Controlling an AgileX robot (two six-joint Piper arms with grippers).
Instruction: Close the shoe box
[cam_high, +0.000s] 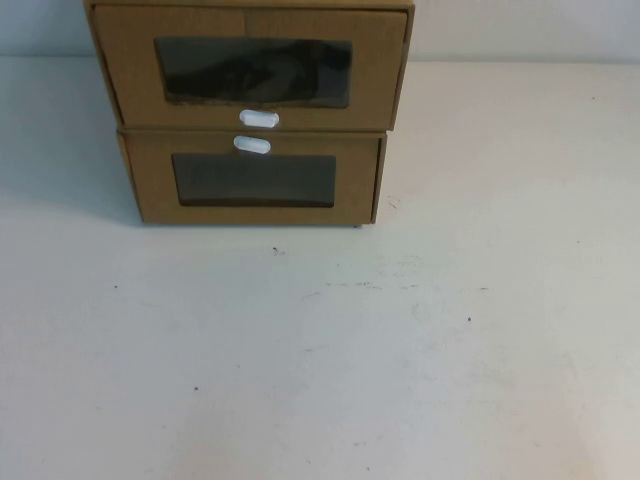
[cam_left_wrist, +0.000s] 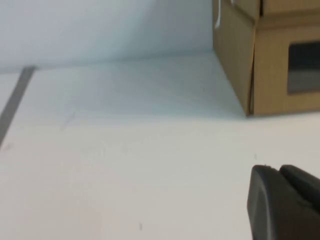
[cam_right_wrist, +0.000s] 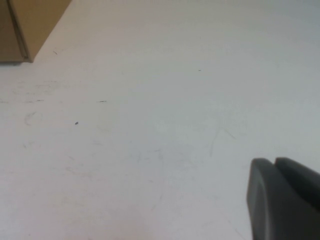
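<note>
Two brown cardboard boxes are stacked at the table's far side. The upper one is the shoe box (cam_high: 380, 70), with a clear window and a white pull tab (cam_high: 259, 118) below it; its drawer front stands a little forward of the box beneath. A sliver of it shows in the left wrist view (cam_left_wrist: 290, 6). Neither gripper shows in the high view. My left gripper (cam_left_wrist: 277, 169) is shut and empty, low over the table, left of and nearer than the stack. My right gripper (cam_right_wrist: 274, 161) is shut and empty over bare table, right of the stack.
The lower box (cam_high: 355, 180) has its white tab (cam_high: 252, 145) above its window; it also shows in the left wrist view (cam_left_wrist: 272, 75). A cardboard corner of the stack (cam_right_wrist: 30, 20) shows in the right wrist view. The white table (cam_high: 320, 350) spreads in front.
</note>
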